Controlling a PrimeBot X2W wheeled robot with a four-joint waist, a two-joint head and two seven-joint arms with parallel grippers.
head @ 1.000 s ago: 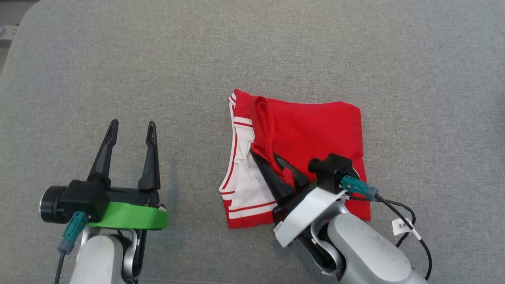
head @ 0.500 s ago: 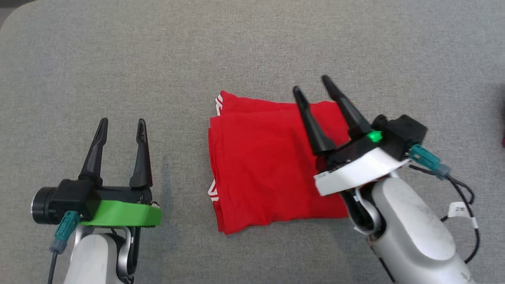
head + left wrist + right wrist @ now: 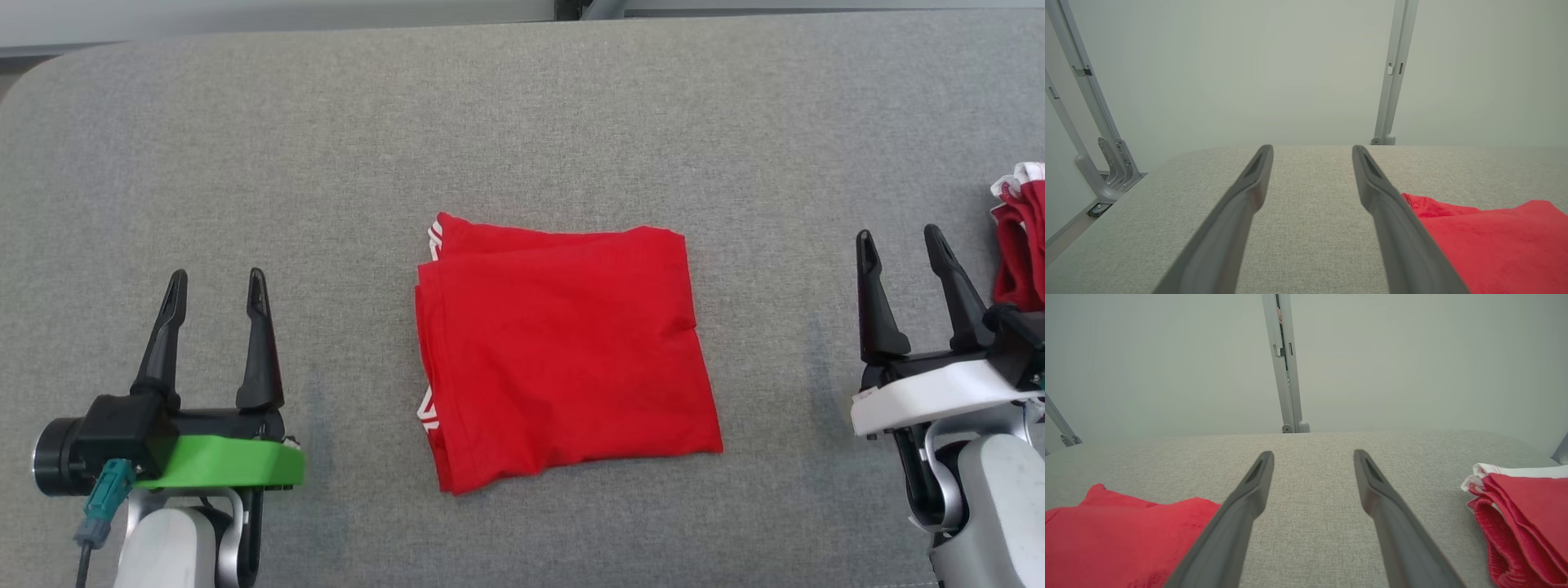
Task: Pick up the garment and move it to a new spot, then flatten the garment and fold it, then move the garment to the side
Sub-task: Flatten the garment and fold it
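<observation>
The red garment lies folded into a rough square in the middle of the grey padded table, a little white trim peeking out along its left edge. My left gripper rests open at the lower left, well apart from the garment. At the lower right my right gripper stands open too, off to the right of the garment, with nothing between its fingers. In both wrist views the two fingers are spread over bare grey cloth.
A second red and white folded garment lies at the table's right edge, close beside my right gripper, also seen as a pile. Grey metal posts stand behind the table's far edge against a pale wall.
My right gripper let go of the garment's flap, which now lies folded over the white part, and the arm drew back to the lower right. The head camera tilted, shifting the picture.
</observation>
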